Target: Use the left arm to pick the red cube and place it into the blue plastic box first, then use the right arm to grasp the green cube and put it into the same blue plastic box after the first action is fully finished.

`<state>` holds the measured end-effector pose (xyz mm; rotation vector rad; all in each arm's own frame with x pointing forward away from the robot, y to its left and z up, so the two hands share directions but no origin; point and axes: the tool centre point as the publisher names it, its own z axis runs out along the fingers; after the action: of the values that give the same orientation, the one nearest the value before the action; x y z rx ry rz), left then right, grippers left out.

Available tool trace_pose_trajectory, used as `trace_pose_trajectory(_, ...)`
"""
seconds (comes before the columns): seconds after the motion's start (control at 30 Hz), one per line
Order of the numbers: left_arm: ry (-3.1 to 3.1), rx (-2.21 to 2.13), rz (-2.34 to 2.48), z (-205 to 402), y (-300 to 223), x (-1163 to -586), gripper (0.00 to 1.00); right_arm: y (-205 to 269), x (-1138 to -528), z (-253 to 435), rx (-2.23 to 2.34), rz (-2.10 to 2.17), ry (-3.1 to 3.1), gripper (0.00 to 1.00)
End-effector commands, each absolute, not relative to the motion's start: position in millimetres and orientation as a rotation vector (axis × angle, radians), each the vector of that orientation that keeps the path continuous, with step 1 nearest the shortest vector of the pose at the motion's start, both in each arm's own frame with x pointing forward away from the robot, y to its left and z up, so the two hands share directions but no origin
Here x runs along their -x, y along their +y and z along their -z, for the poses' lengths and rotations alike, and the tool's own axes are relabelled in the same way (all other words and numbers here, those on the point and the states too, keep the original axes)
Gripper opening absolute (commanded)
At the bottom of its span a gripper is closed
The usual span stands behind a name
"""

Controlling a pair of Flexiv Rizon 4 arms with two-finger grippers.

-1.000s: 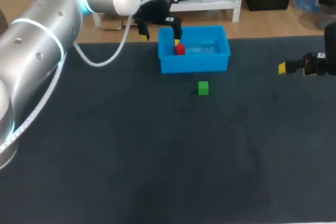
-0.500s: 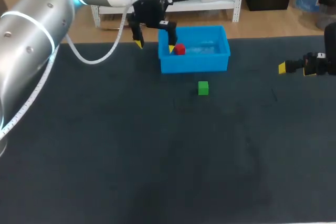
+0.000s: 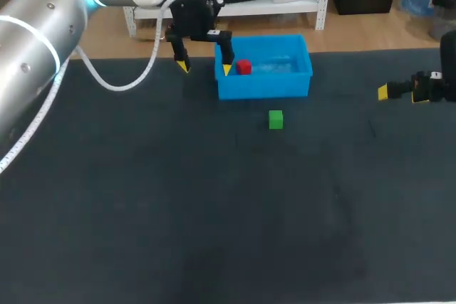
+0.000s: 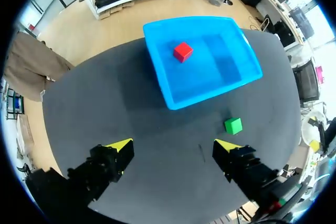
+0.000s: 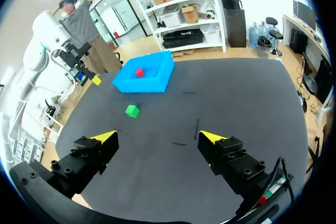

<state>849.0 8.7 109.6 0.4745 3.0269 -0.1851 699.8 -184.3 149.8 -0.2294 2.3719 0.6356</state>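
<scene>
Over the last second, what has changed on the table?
The left claw, open, drew back leftward from the red cube to the left wall of the blue box. Nothing was grasped or released. The red cube stayed in the box, the green cube on the table in front, the right claw open and still.

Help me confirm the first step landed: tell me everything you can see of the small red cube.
The small red cube is a plain, evenly coloured block with crisp edges; its material cannot be told. It sits flat on the floor of the open blue plastic box, in the box's left part in the head view, apart from the walls in the left wrist view. Nothing holds it: the left gripper is open, its fingers clear of the cube.
</scene>
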Motion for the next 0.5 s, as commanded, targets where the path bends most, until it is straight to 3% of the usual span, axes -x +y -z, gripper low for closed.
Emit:
trace_pose_trajectory(0.03, 2.976, -0.45, 0.228, -107, 21, -829, 1.0, -185, -700, -150, 0.231, -0.636, 2.373, 1.0)
trace_pose_trajectory(0.5, 2.951, -0.411, 0.239, -93, 36, -804, 1.0, -185, -700, -150, 0.231, -0.636, 2.373, 1.0)
